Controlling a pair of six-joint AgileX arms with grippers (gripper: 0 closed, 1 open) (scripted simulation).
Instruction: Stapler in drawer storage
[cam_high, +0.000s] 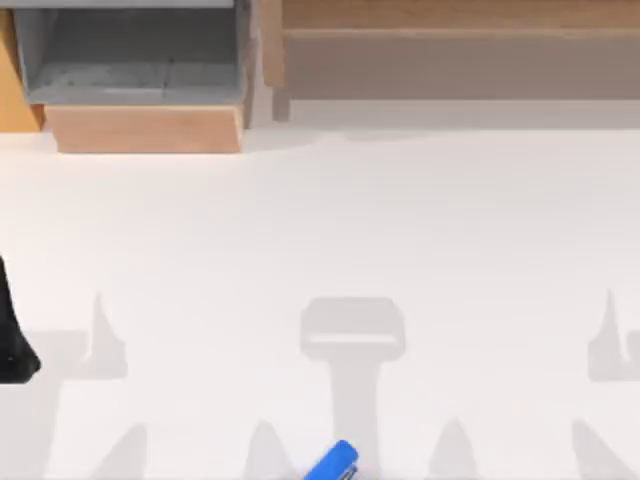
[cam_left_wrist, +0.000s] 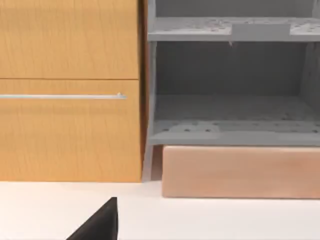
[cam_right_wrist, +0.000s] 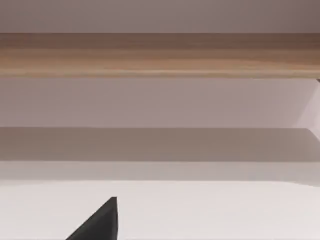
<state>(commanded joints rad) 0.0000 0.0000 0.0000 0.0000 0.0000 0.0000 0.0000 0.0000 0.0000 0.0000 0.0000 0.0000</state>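
Your white table (cam_high: 400, 230) spreads wide under the overhead camera, most of its surface bare but for soft grey shadows falling across the near half. Along the far edge toward the right corner runs the long wooden shelf unit (cam_high: 450, 50), its pale board and shaded recess also facing the right wrist camera (cam_right_wrist: 160, 55). At the far left corner stands the orange-brown cabinet (cam_left_wrist: 70, 90), with a thin metal handle bar (cam_left_wrist: 62, 96) across its front. Just beside it is a grey open-fronted shelf unit, a light-wood block under it at the table surface and its grey interior (cam_high: 130, 60) open to the overhead camera; from the left wrist camera you see the same block below the grey compartments. The left arm (cam_high: 12, 340) sits as a dark shape at the table's left edge, about midway between far and near sides. A black sliver of the left gripper (cam_left_wrist: 100, 225) juts into the left wrist view, and a matching sliver of the right gripper (cam_right_wrist: 100, 225) into the right wrist view (you cannot tell from either whether the fingers are spread or pressed together). The stapler (cam_high: 333, 463), small and bright blue, lies tilted at the near edge of the table around its middle, well apart from the grey shelf unit and touched by nothing
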